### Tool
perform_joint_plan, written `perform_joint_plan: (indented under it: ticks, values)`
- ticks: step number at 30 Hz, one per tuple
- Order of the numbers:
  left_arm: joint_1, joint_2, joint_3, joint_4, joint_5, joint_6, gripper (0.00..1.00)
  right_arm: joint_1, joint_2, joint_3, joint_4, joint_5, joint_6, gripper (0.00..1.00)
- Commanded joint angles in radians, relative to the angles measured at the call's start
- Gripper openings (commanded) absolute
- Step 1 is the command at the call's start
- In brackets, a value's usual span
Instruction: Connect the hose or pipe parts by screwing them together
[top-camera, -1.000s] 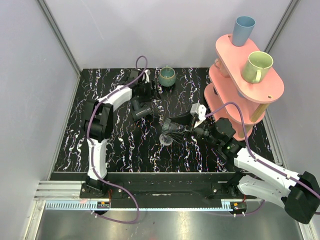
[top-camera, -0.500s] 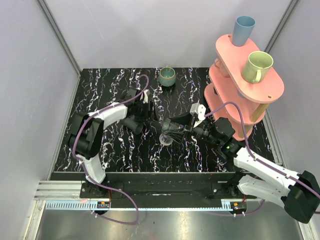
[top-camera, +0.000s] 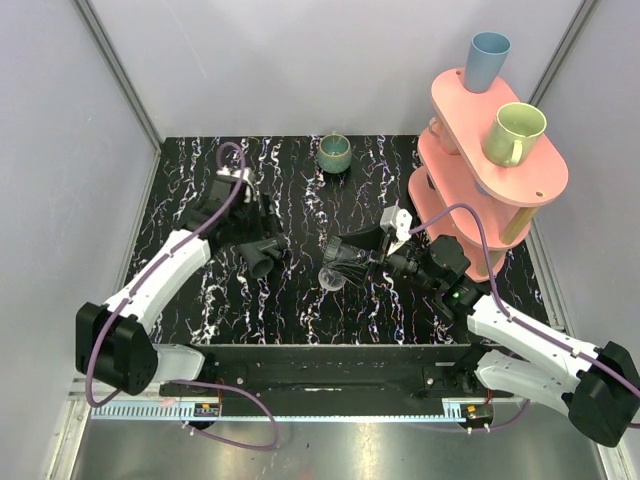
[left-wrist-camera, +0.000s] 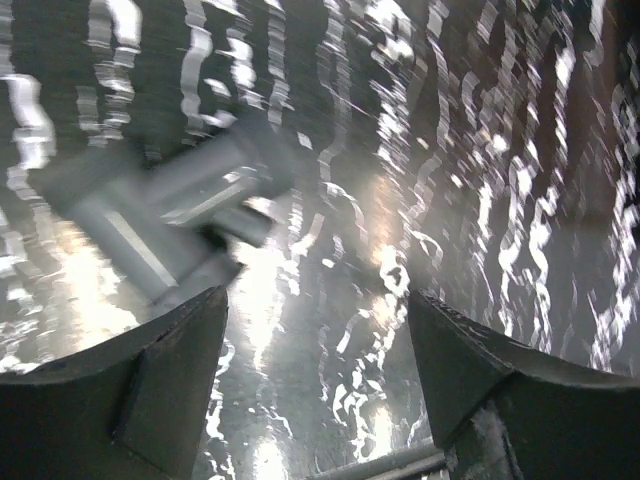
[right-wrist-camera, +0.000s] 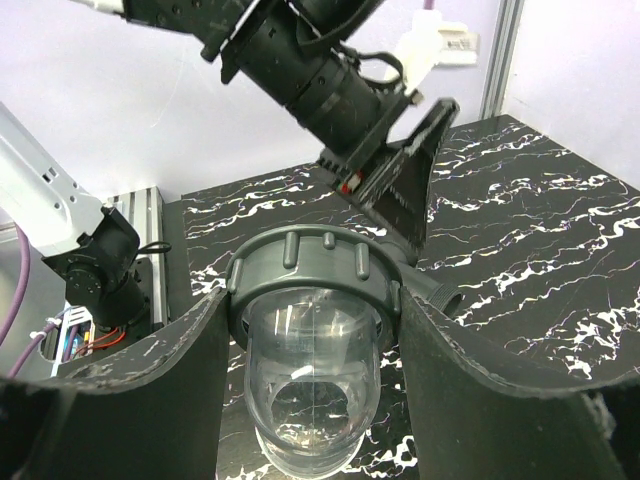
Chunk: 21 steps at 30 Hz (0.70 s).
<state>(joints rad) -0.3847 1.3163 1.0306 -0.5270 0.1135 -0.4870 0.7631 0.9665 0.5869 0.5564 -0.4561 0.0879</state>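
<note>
Dark grey elbow fitting — clear connector (grey collar); black table, white-veined.

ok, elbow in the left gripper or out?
Out. The elbow lies on the table beyond the left gripper, whose jaws stand open and empty.

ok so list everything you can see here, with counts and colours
elbow pipe fitting: 1, dark grey, lying loose on the table left of centre
clear connector: 1, see-through with a grey collar, centre, held
small cup: 1, green, back of the table
tall cup: 1, blue, rack's top shelf, far end
mug: 1, yellow-green, rack's top shelf
rack: 1, pink, tiered, right side
table: 1, black with white veins
left arm: 1, white and black, jaws open, nothing in them
right arm: 1, white and black, jaws closed on the clear connector
</note>
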Motion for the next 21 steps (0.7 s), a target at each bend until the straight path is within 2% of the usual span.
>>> perform_joint_plan:
  ticks: [1,4,7,10,21]
  values:
    - [0.107,-0.005,0.057,-0.195,-0.248,-0.128,0.78,-0.001,-0.005,0.021,0.080,-0.001,0.006,0.34]
    - [0.176,-0.003,0.010,-0.200,-0.236,-0.188,0.79,0.001,-0.014,0.017,0.080,-0.003,0.006,0.35]
    - [0.216,-0.006,-0.038,-0.139,-0.223,-0.206,0.79,-0.001,-0.025,0.010,0.080,0.000,0.003,0.34]
    - [0.268,0.020,-0.060,-0.072,-0.121,-0.199,0.78,0.001,-0.026,0.005,0.086,-0.003,0.004,0.34]
    - [0.268,0.139,-0.110,0.005,-0.003,-0.214,0.79,0.001,-0.011,-0.004,0.114,-0.018,0.016,0.35]
